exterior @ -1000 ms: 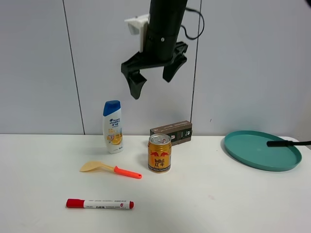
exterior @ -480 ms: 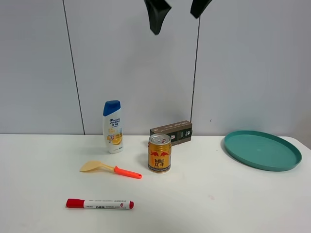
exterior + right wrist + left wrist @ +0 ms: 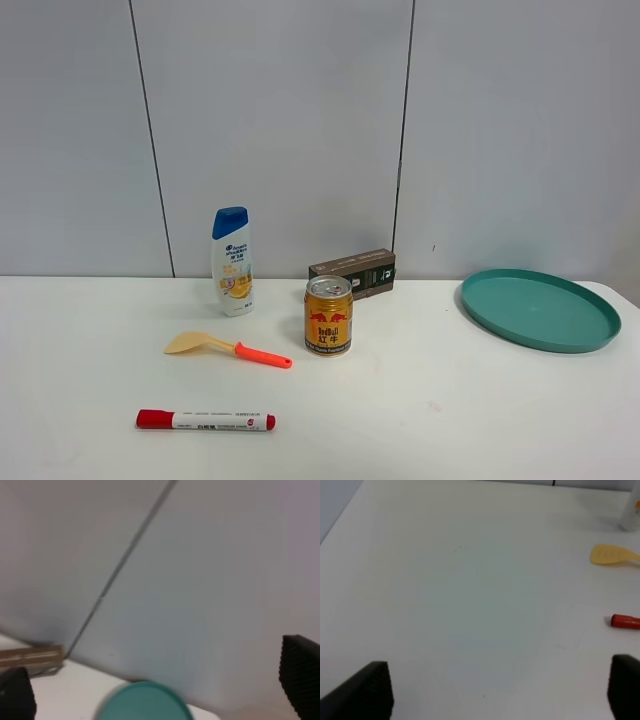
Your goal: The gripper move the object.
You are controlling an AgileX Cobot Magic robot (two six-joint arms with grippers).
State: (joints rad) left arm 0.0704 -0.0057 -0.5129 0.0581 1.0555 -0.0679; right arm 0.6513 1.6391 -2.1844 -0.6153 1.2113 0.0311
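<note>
- Standing upright near the middle of the white table (image 3: 450, 420), exterior high view: gold can (image 3: 328, 316), just in front of a brown box (image 3: 352, 273); shampoo bottle (image 3: 232, 260) to its left, teal plate (image 3: 540, 310) well apart on the right; yellow scoop (image 3: 225, 347) and red marker (image 3: 205, 420) nearer the camera
- Left wrist view: left gripper (image 3: 497, 690), fingers spread wide over bare table, holding nothing; scoop and marker at the frame edge
- Right wrist view: right gripper (image 3: 160, 685), fingers spread wide, holding nothing, facing the grey wall (image 3: 210, 580); plate and box blurred below
</note>
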